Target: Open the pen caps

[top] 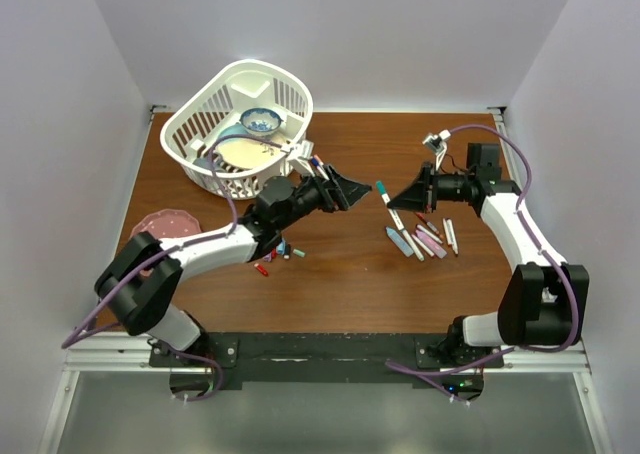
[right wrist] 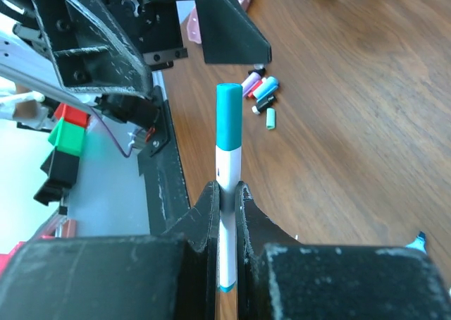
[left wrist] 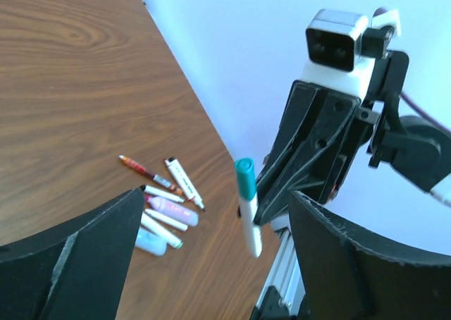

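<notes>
My right gripper [top: 402, 200] is shut on a white pen [right wrist: 227, 221] and holds it above the table, its teal cap [right wrist: 227, 126] pointing at the left arm. The cap is on the pen, as the left wrist view also shows [left wrist: 244, 177]. My left gripper [top: 348, 190] is open and empty; its jaws face the cap from a short way off, and the cap lies between them in the left wrist view [left wrist: 218, 256]. Several pens [top: 424, 238] lie uncapped in a pile under the right arm. Several loose pen caps [top: 274, 258] lie by the left arm, and show in the right wrist view [right wrist: 262, 94].
A white basket [top: 190, 134] with a bowl and a plate stands at the back left. A pink plate [top: 163, 223] lies at the left edge. The pen pile also shows in the left wrist view [left wrist: 165, 207].
</notes>
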